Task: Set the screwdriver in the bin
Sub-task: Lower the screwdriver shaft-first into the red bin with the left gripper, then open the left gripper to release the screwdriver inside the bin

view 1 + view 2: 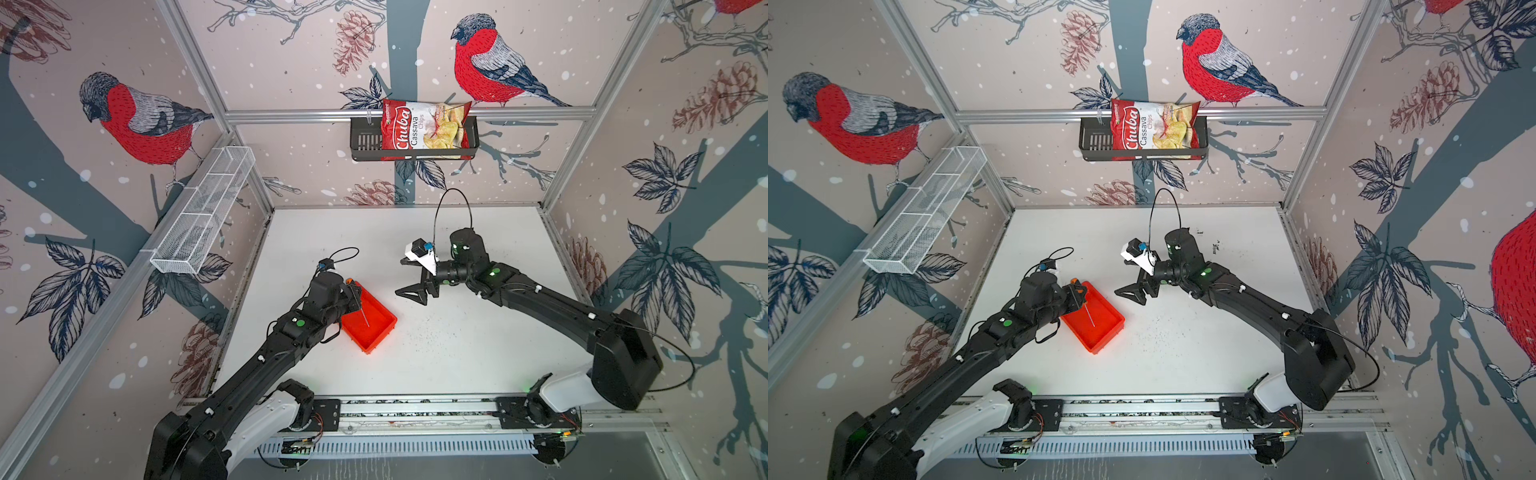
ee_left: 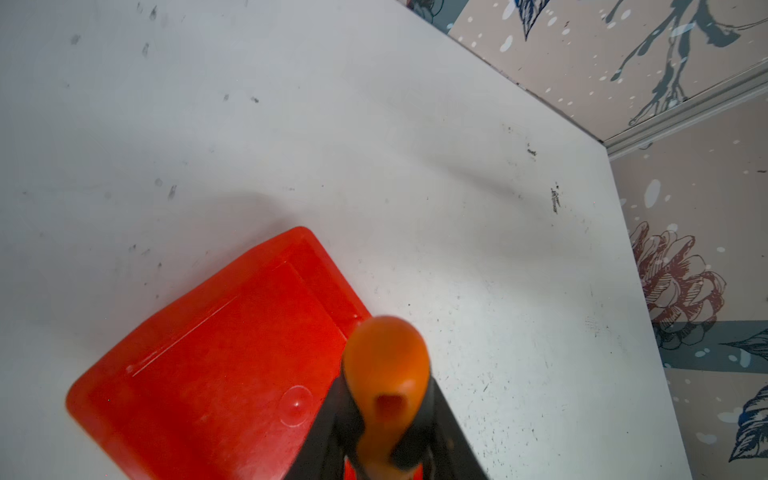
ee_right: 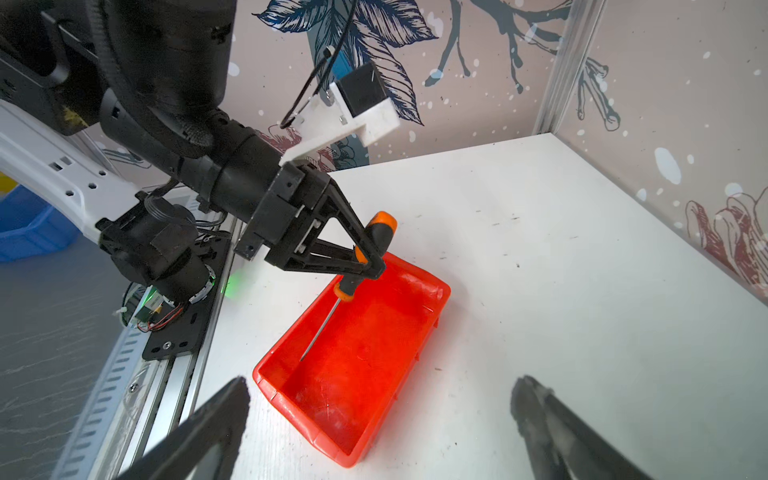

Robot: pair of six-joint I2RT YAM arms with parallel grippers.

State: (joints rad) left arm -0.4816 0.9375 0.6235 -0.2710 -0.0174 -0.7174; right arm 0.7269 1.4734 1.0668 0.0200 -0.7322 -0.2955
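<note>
Your left gripper (image 3: 370,266) clamps the screwdriver (image 3: 376,237) by its handle | shaft slants tip-down inside the bin (image 3: 440,291) | your right gripper (image 1: 401,277) gapes empty nearby | you likely need only release.

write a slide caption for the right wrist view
Left gripper holds the screwdriver by its handle, shaft slanting into the bin; right gripper open, empty.
</note>
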